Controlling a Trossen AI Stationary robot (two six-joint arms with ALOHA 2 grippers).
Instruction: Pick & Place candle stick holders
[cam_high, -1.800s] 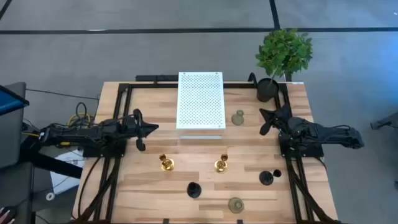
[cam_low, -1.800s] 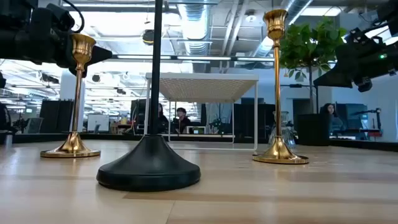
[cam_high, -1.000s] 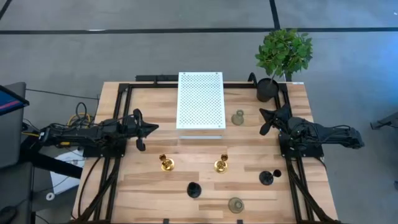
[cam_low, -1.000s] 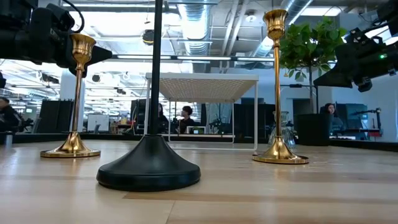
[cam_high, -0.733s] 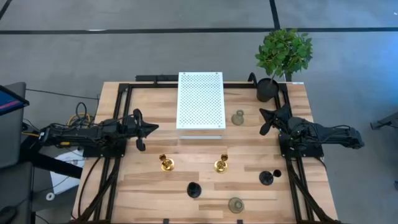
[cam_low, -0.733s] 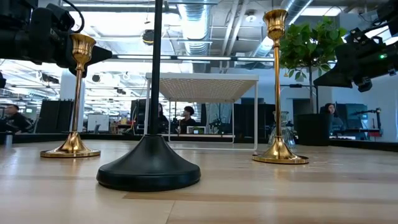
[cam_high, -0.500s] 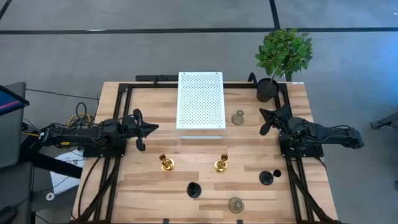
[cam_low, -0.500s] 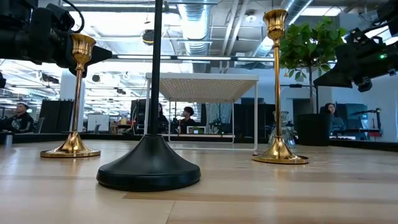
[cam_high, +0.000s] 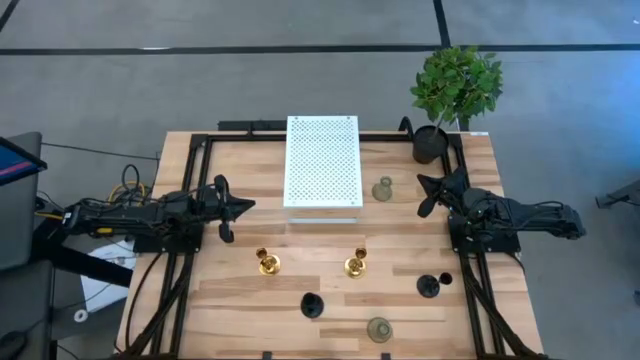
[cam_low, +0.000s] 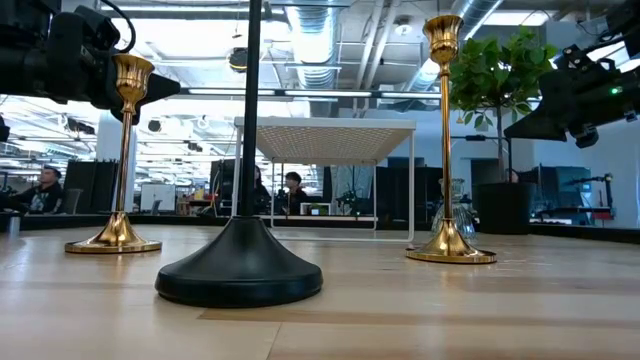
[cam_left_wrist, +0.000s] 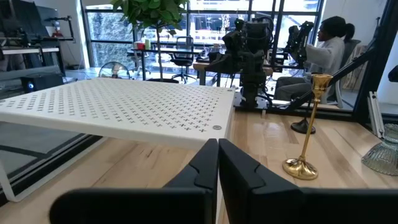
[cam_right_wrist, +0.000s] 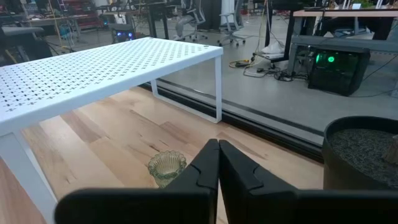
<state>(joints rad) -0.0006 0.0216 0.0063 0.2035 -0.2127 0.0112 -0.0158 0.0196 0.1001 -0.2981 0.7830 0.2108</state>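
Two gold candlestick holders (cam_high: 267, 263) (cam_high: 355, 265) stand on their round bases mid-table, two black ones (cam_high: 312, 305) (cam_high: 429, 286) nearer the front, one grey-green (cam_high: 379, 329) at the front edge and one (cam_high: 383, 189) beside the white shelf. My left gripper (cam_high: 247, 204) is shut and empty at the left side, above the table. My right gripper (cam_high: 424, 184) is shut and empty at the right side; the grey-green holder (cam_right_wrist: 166, 167) stands ahead of it. A gold holder (cam_left_wrist: 306, 134) shows in the left wrist view.
A white perforated shelf (cam_high: 322, 160) stands on thin legs at the table's far middle. A black pot with a green plant (cam_high: 440, 110) stands at the far right corner. People sit in the room beyond the table (cam_low: 45, 188).
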